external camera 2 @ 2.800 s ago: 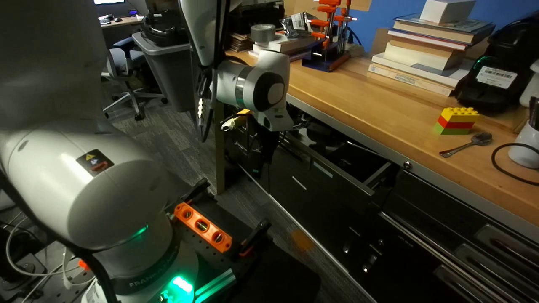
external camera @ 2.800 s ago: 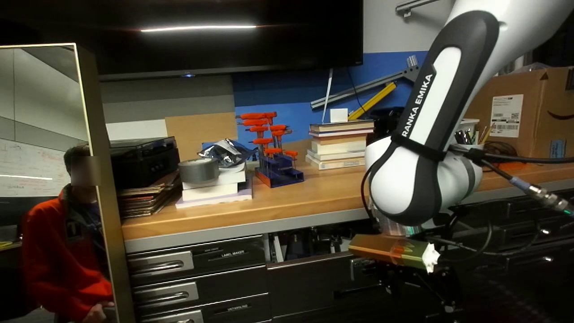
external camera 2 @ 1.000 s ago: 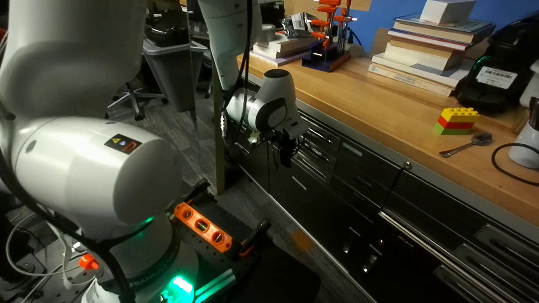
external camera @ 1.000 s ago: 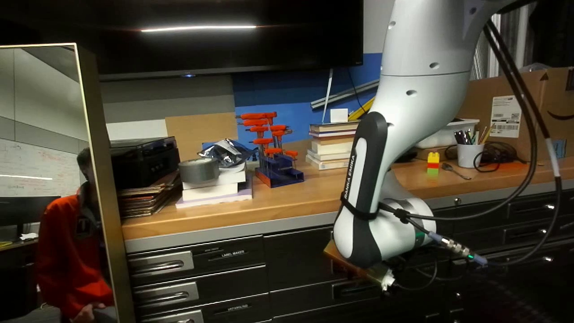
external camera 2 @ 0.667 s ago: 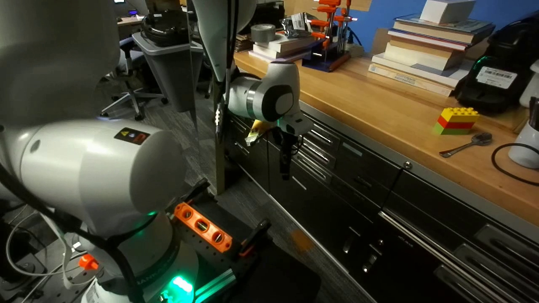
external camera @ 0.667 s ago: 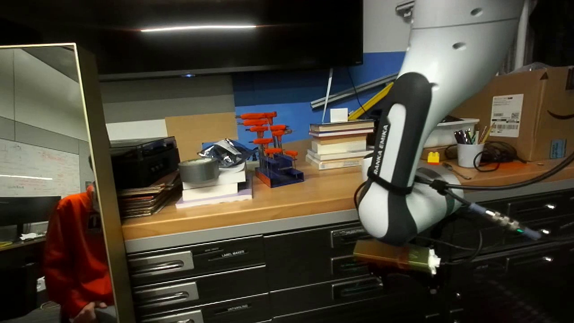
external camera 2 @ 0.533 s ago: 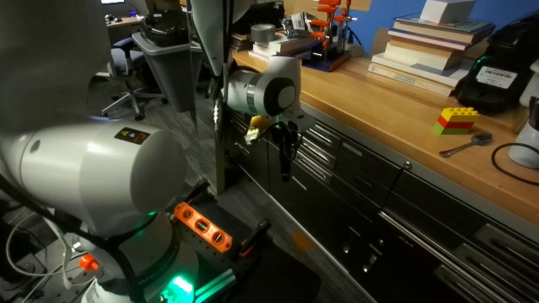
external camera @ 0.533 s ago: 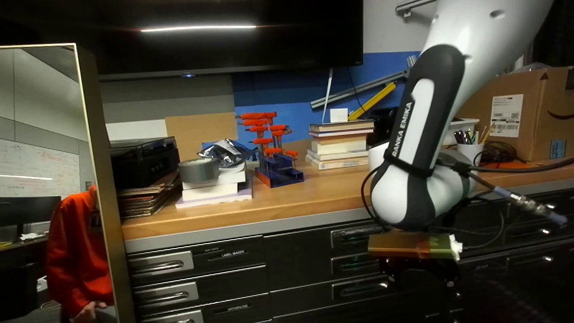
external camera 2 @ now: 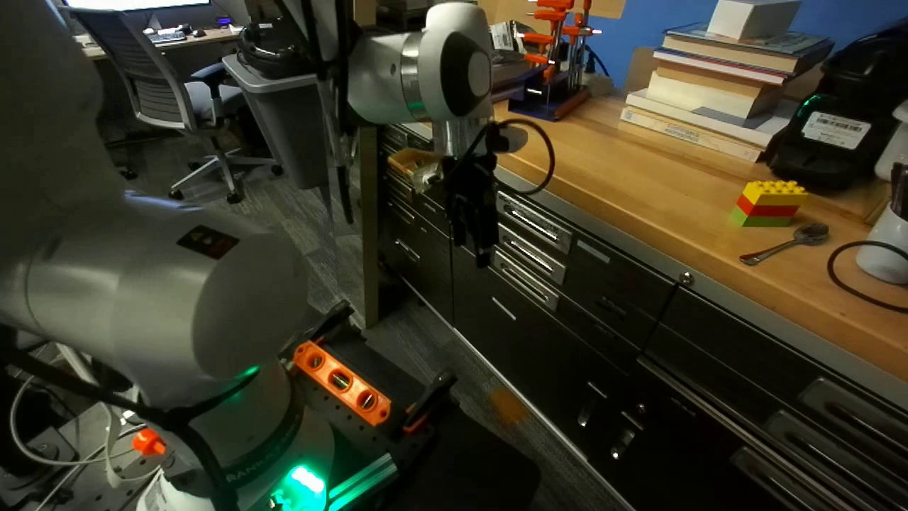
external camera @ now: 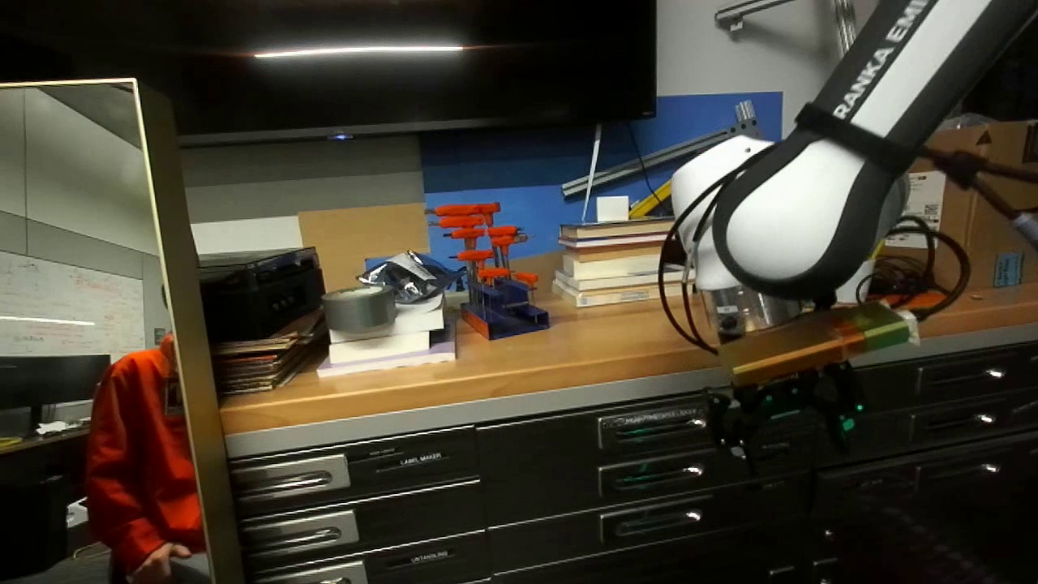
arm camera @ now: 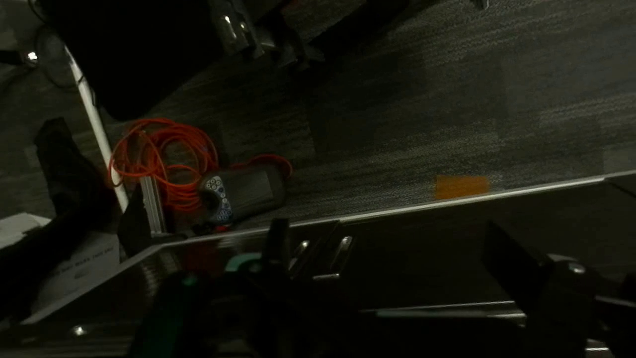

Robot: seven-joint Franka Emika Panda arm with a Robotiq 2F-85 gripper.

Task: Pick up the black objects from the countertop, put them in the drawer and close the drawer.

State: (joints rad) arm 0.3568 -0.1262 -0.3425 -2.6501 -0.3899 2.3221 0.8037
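Our end effector (external camera: 793, 450) has its jaws spread wide, nothing between them; the drawer (external camera: 542, 464) looks closed, the black objects unseen — we should retreat slowly, clear of the handles (external camera: 653, 477).

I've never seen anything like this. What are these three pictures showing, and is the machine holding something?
The white machine is a robot arm with black fingers at its end. Two pictures come from cameras standing outside it; the dark one comes from a camera on the arm, looking down past the fingers to the carpet. On the wooden countertop are books, a rack of red-handled tools, toy bricks and a spoon. The fingers stand apart with nothing between them, so nothing is held. The drawers below look shut.
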